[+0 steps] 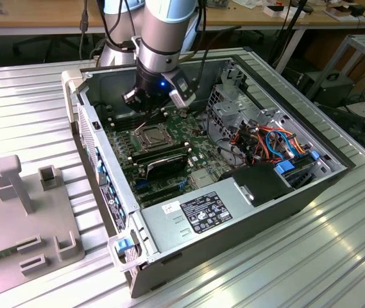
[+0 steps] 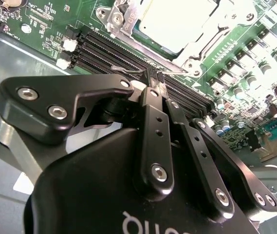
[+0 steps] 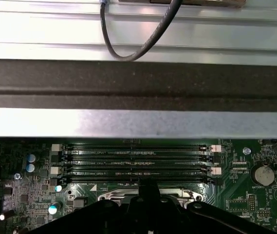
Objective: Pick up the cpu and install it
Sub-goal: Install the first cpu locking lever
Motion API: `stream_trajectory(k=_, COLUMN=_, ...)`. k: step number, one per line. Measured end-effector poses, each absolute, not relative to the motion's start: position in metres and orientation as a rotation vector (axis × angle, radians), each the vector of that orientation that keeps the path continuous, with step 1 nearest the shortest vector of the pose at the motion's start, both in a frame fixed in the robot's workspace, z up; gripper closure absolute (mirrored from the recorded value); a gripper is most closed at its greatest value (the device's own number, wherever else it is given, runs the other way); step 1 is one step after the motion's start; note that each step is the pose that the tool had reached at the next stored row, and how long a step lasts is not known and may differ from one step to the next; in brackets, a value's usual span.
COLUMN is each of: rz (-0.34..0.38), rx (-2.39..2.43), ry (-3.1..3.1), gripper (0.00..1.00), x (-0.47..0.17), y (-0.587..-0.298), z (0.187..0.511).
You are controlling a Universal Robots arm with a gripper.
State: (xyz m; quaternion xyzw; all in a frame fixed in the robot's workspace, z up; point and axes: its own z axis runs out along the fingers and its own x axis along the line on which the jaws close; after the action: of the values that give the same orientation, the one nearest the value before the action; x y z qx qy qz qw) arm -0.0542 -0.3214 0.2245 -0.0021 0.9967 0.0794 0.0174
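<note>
An open grey metal computer case [image 1: 233, 237] lies on its side on a ribbed aluminium table [image 1: 28, 96]. Inside it sits a green motherboard [image 1: 188, 151], with a bundle of orange and blue cables [image 1: 272, 138] toward the exterior view's right. A boxy silver power supply with a white label [image 1: 201, 212] fills the near end of the case. On the table at the exterior view's left rests a flat grey fixture plate with upright pegs [image 1: 22, 224].

The silver-grey robot arm reaches down into the far end of the case. Its black gripper [image 1: 145, 108] hangs low over the motherboard, just beyond the square processor socket [image 1: 149, 135].

In the second wrist view, the cpu [image 2: 177, 19], a flat square chip with a plain silver-grey face, lies inside the socket. The socket's shiny hinged metal frame [image 2: 123, 19] surrounds its edges. Between the socket and the gripper [image 2: 156, 80] run rows of long black memory slots [image 2: 104, 51].

The two slim black fingers [image 2: 150, 122] are drawn almost together, with a narrow slit between their tips. Those tips sit at the bent end of a thin wire lever [image 2: 128, 71] beside the socket. Whether they pinch the wire I cannot tell.

The first wrist view shows the same memory slots [image 3: 133, 161] just past the gripper [image 3: 148, 187], with the case's metal wall [image 3: 138, 122] beyond.
</note>
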Motion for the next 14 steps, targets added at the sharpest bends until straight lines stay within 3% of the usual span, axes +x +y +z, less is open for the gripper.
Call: stream_trajectory(k=14, rz=0.247, rx=-0.007, ry=3.097, gripper=0.89, x=-0.0455, y=-0.3214, z=0.2193)
